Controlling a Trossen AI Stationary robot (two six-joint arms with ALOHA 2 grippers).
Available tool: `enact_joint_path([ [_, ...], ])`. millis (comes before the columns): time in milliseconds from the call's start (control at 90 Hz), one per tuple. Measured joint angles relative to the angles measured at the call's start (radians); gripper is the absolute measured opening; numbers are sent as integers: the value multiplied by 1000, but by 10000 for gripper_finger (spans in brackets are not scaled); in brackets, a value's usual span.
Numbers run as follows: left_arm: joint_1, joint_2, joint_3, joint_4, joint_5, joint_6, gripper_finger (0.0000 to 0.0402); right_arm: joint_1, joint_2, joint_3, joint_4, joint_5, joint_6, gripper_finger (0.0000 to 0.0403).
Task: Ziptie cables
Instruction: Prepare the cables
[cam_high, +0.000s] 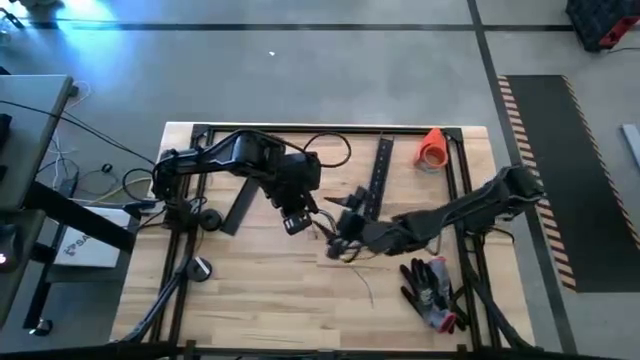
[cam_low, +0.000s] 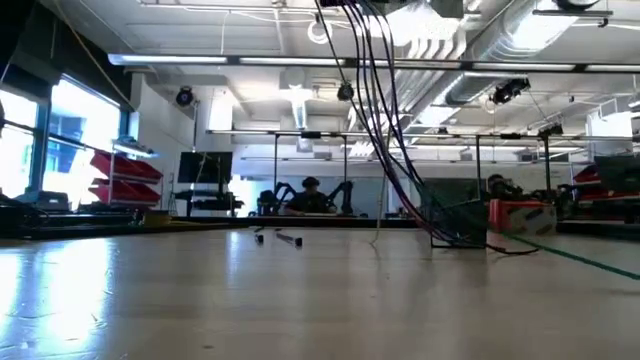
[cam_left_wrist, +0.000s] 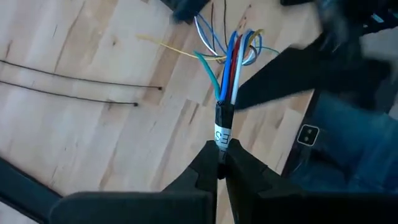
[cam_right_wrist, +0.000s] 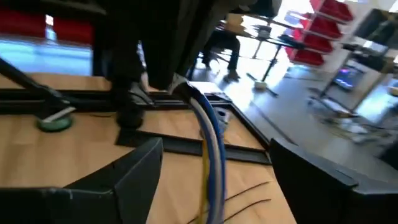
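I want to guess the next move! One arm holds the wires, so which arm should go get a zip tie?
Probably the right. The left gripper is shut on the cables, so it is busy. The right gripper is open with the cables between its fingers, and two zip ties lie loose on the table.

left claw: fingers pinched together, mid-table | right claw: fingers spread wide, facing the left claw

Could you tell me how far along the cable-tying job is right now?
Early stage. The left gripper is shut on the cables, lifting the bundle end. The right gripper is open around them. Two loose zip ties lie on the table; none appears fastened.
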Motion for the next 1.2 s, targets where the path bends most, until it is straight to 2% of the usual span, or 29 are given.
enact_joint_path([
  [156, -72, -5, -1, 0, 17, -40, 0, -20, 63, 3, -18, 125, 37, 248],
  [278, -140, -21, -2, 0, 5, -81, 0, -20, 56, -29, -49, 139, 105, 210],
  [411, -210, -32, -1, 1, -31, -131, 0, 5, 36, -31, -126, 137, 151, 147],
  [600, -307, -54, 0, 0, -138, -198, 0, 57, -6, -31, -263, 156, 189, 46],
  [700, -369, -54, -6, 2, -243, -228, 0, 74, -44, -31, -362, 85, 227, 8],
  [833, -432, -55, -66, 1, -330, -276, 0, 102, -98, -31, -518, -13, 317, 10],
  [956, -456, -55, -158, 3, -361, -309, 0, 125, -148, -31, -644, -114, 373, 2],
  [1044, -456, -57, -240, 4, -388, -331, 0, 130, -173, -31, -732, -226, 419, 1],
  [1200, -436, -83, -372, 69, -402, -286, 0, 127, -182, -31, -916, -391, 516, 0],
])
